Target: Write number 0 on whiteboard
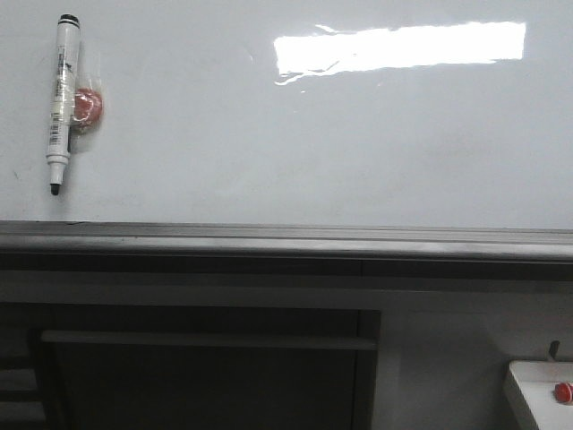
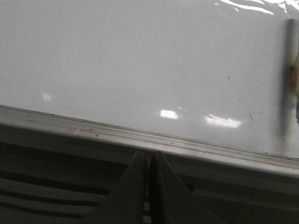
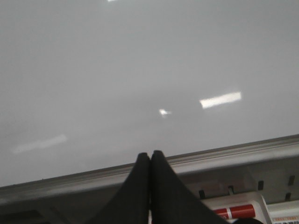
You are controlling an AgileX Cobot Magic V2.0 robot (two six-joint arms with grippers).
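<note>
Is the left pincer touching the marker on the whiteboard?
Apart. In the left wrist view the left pincer, shut and empty, sits below the ledge, while the marker hangs far off on the whiteboard.

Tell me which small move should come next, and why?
Probably the left hand should open and move toward the marker. The whiteboard bears no stroke yet, both hands are shut and hold nothing, and the marker hangs on the board's left side by a red magnet.
</note>
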